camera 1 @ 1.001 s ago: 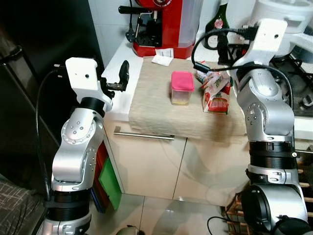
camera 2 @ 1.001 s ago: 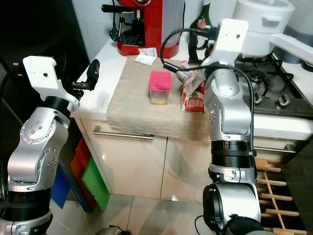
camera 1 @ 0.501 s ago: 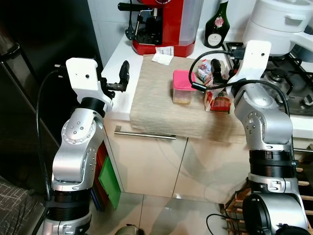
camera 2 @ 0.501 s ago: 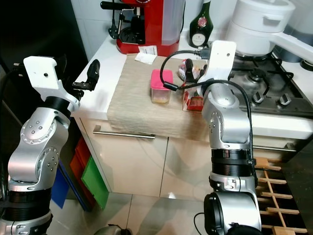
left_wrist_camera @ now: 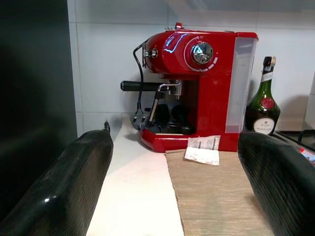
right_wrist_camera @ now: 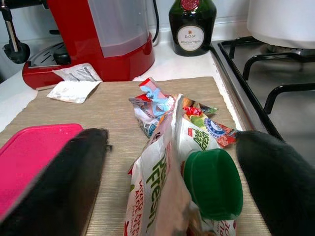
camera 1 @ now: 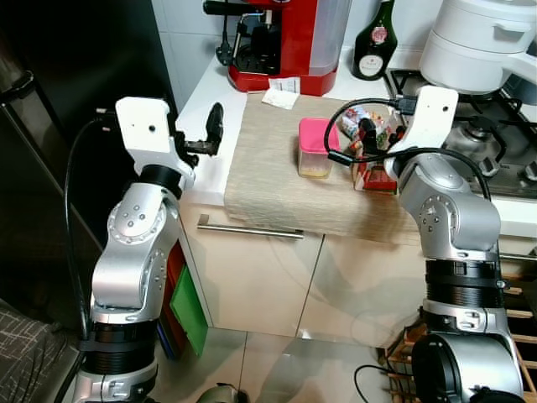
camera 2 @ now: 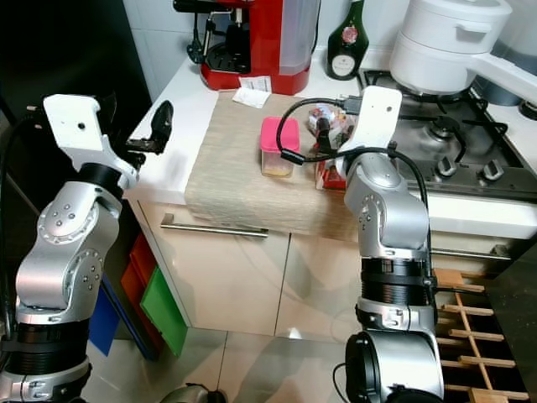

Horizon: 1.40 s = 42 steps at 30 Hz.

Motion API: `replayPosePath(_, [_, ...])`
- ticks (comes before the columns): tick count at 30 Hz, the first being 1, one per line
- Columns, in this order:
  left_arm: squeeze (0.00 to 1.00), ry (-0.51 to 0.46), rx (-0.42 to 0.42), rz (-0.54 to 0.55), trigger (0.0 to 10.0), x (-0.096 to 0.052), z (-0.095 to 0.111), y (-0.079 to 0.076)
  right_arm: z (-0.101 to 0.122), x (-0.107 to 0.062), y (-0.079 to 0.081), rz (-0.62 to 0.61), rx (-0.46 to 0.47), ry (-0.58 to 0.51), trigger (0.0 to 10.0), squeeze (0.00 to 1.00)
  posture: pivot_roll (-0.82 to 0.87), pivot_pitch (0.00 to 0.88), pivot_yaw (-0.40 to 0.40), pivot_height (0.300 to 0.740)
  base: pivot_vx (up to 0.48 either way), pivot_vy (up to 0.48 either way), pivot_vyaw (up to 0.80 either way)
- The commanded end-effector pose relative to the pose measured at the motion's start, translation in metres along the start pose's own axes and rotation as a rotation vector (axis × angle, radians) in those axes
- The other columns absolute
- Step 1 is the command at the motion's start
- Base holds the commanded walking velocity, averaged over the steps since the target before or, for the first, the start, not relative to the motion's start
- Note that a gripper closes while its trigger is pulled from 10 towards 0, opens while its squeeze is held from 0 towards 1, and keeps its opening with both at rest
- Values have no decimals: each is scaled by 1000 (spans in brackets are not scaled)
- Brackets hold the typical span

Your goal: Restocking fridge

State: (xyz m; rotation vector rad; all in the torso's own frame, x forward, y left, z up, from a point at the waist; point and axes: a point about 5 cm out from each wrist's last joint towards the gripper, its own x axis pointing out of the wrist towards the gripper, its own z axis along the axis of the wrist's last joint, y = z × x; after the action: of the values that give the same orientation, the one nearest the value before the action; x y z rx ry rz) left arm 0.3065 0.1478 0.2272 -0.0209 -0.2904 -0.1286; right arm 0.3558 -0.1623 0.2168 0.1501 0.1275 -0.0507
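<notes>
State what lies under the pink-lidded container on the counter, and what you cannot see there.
The pink-lidded container stands on a beige cloth mat that overhangs the white countertop. The countertop beneath the mat is covered, so its state there cannot be seen.

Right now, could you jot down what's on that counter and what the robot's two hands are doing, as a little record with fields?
Surface: beige woven mat on white counter
Items on mat: pink-lidded clear plastic box; green-capped carton among snack packets
Behind: red espresso machine; dark green glass bottle
Right hand: open, either side of the carton
Left hand: open, raised over the counter's left end
</notes>
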Motion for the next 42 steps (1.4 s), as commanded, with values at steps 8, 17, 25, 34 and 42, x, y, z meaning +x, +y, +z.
replayPosePath(8, [0,5,11,-6,10000,3,0,-1,-8,2,3,17,53,51,0,0,14,0,29,740,0,0,0])
replayPosePath(17, [0,20,10,-7,10000,7,-3,1,-7,2,6,17,3,18,0,0,-3,0,52,740,0,0,0])
replayPosePath(25, [0,24,-15,-30,10000,12,-6,-9,-6,-1,1,12,-75,-16,0,0,-27,0,52,740,0,0,0])
replayPosePath(34, [0,8,-6,-41,10000,21,-5,-7,0,-2,6,28,-91,-114,0,0,-31,0,58,740,0,0,0])
replayPosePath(42, [0,-7,-11,-88,10000,24,-5,-18,28,-4,24,49,-138,-337,0,0,-26,0,60,740,0,0,0])
